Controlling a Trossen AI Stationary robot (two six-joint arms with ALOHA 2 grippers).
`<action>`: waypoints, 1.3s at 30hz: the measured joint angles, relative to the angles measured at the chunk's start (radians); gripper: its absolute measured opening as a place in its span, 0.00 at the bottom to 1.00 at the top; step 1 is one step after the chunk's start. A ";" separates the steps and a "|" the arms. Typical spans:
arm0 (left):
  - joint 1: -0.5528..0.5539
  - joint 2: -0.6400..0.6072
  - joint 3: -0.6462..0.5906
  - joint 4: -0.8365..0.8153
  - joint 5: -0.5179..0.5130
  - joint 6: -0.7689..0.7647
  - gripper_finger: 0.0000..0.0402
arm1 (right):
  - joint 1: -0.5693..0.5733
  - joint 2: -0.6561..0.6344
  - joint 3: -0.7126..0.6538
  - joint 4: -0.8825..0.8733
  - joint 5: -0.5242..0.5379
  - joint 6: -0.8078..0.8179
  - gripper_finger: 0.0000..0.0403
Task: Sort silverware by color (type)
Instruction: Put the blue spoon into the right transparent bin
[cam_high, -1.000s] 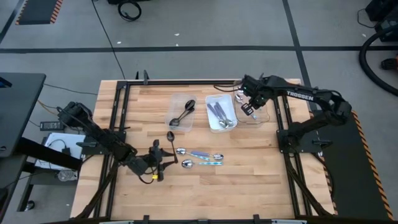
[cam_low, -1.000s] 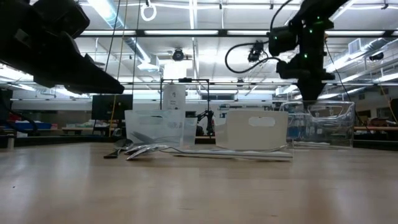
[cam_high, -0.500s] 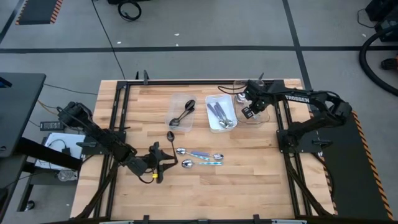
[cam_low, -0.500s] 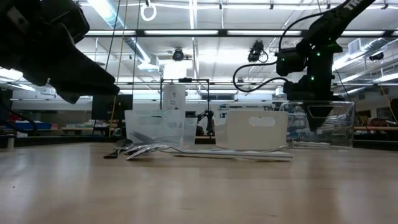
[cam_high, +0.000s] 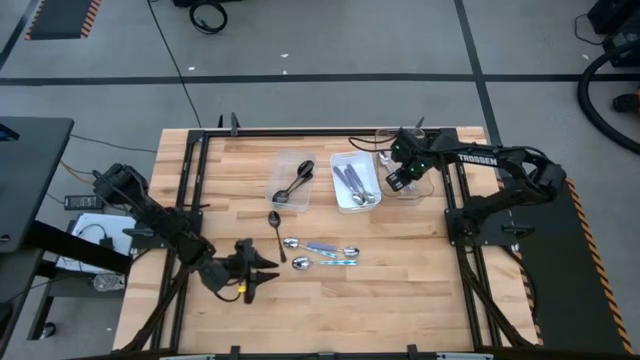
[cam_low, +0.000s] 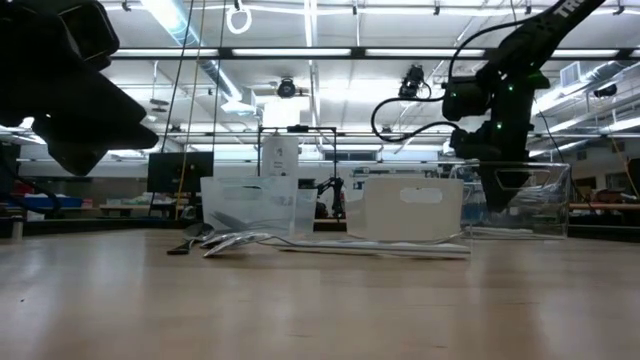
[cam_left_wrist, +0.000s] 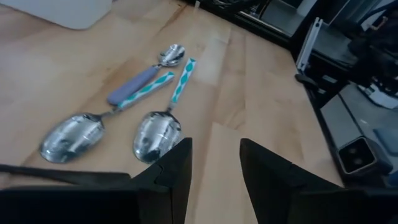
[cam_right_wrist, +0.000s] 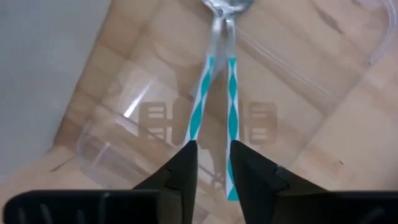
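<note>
- Right gripper (cam_right_wrist: 211, 163): fingers narrowly parted, empty, low inside the clear tray (cam_high: 420, 184) at the table's far right; it has dropped from above the rim a second ago.
- Beneath it two teal-striped spoons lie on the tray floor, side by side.
- Left gripper (cam_left_wrist: 214, 163): fingers apart, empty, has pulled back toward the near edge since half a second ago.
- Just ahead: two teal-handled spoons (cam_left_wrist: 163, 115) and a purple-handled spoon (cam_left_wrist: 142, 78) on the wood.
- Black spoon (cam_high: 274, 220) is now uncovered beside them.
</note>
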 joint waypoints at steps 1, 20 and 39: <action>-0.005 0.000 0.000 0.000 -0.002 -0.015 0.35 | 0.000 0.000 0.005 -0.003 -0.007 -0.009 0.27; -0.016 0.016 0.102 -0.107 -0.089 -0.058 0.35 | 0.228 -0.147 0.080 0.140 0.134 -0.066 0.43; -0.002 0.106 0.258 -0.294 -0.079 -0.069 0.35 | 0.736 -0.067 0.077 0.464 0.134 -0.034 0.43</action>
